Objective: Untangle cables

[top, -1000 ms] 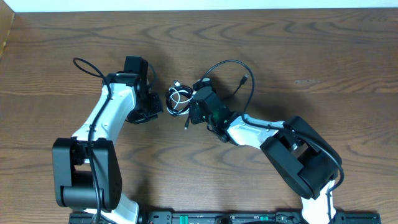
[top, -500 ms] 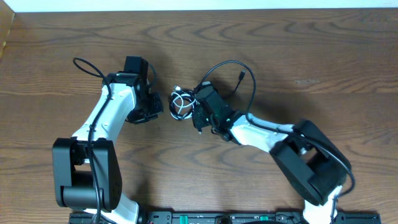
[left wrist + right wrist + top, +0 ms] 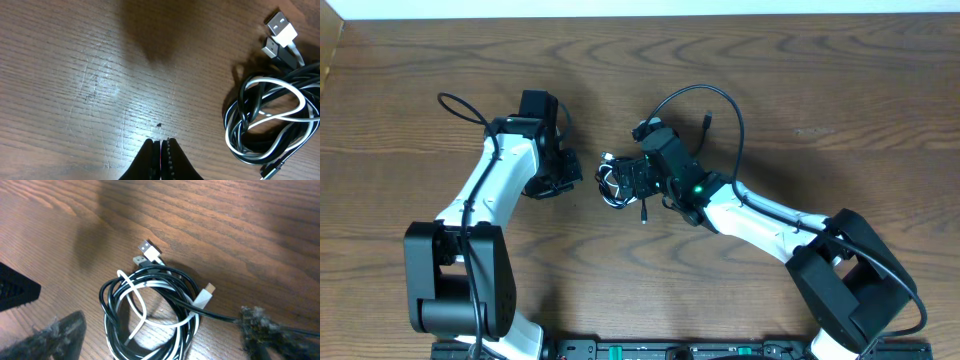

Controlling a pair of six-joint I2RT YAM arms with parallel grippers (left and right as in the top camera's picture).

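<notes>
Cables [image 3: 616,184] lay as one tangled coil near the desk's [image 3: 840,80] middle, between the two grippers. Black cable [image 3: 103,300] and white cable [image 3: 280,83] were wound through the same loops, white crossing black inside the coil, not separated. Two USB plugs stuck out side by side at the coil's far side: a white plug [image 3: 149,249] and a darker plug [image 3: 139,260] touching it. A small white plug [image 3: 205,292] lay across the loops on the coil's right part. Right gripper [image 3: 160,320] was over the coil, jaws spread wide, one finger [image 3: 55,335] left of the loops and the other at their right, holding nothing. A black strand ran up to that right finger; couldn't tell if it touched. Left gripper [image 3: 161,150] was closed on nothing, tips together over bare desk, near the coil's left side but apart from it. All cable lay flat on the wood.
</notes>
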